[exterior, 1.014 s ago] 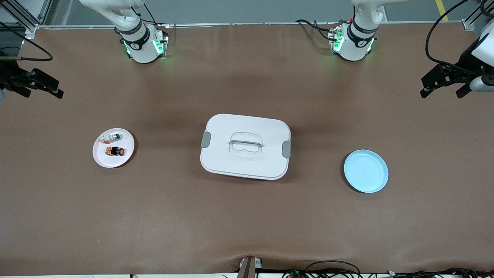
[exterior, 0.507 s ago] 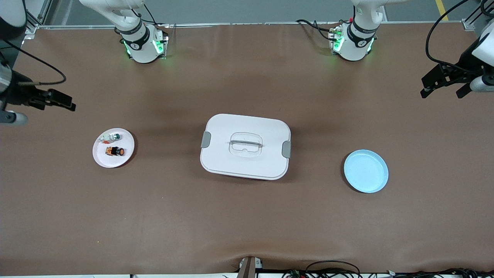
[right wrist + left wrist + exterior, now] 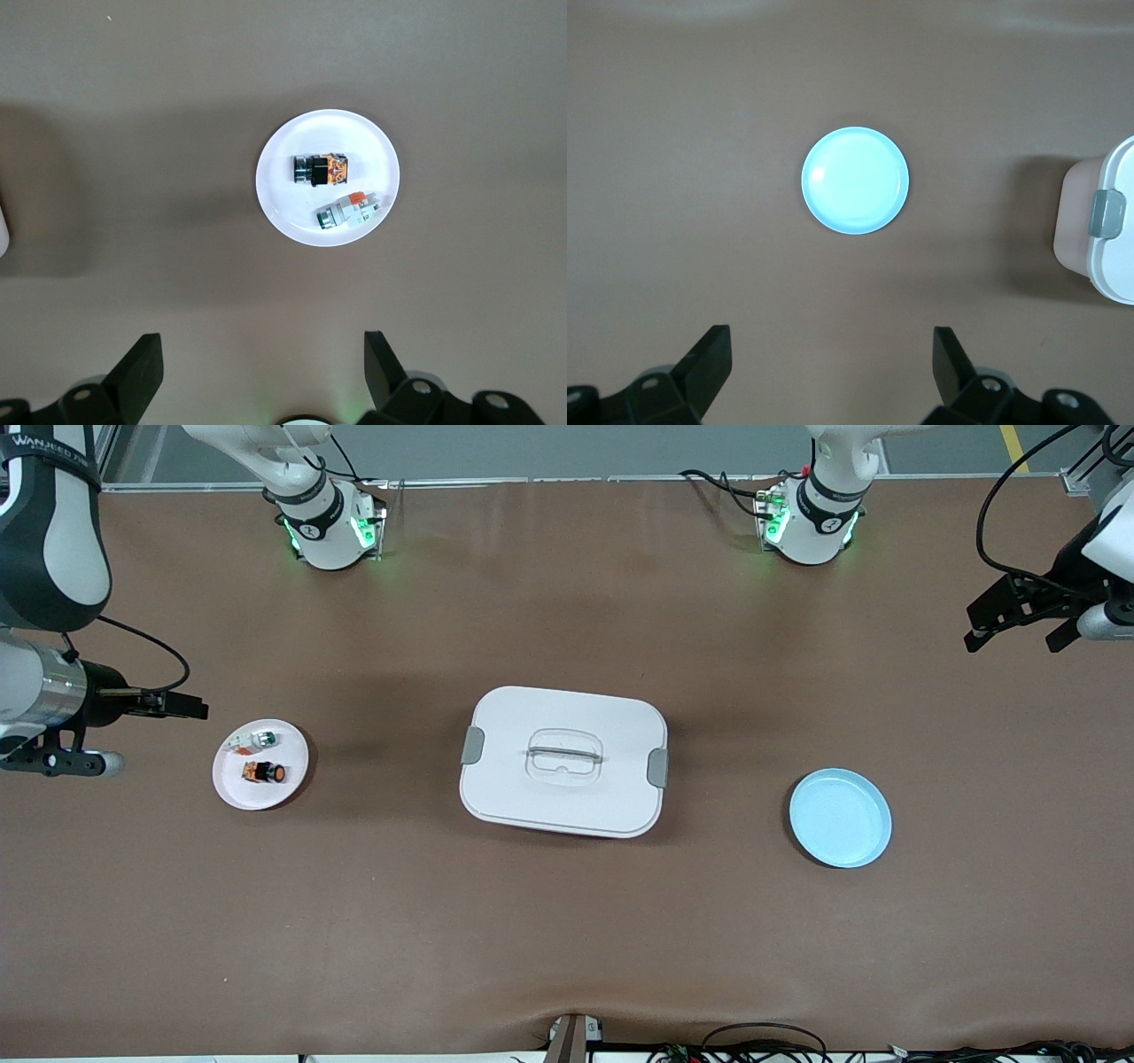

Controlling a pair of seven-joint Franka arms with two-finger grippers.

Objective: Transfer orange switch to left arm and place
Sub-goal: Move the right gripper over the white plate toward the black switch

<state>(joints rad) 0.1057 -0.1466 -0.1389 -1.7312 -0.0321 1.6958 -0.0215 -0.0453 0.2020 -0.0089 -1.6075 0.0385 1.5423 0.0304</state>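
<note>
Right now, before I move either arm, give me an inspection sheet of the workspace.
Surface: brown table, bare apart from the items below.
Job's things: orange switch lies on the white plate toward the right arm's end; the box sits mid-table, lid on, clips shut; the blue plate is empty toward the left arm's end.
Clutter: white-and-green part shares the white plate, apart from the switch.
Grippers: right gripper open, in the air beside the white plate, holding nothing; left gripper open and empty at the table's left-arm end, where the left arm waits.
Cables: black leads along the table's front edge.
Surroundings: two more white robot arms at the table's back edge, grey floor behind.
</note>
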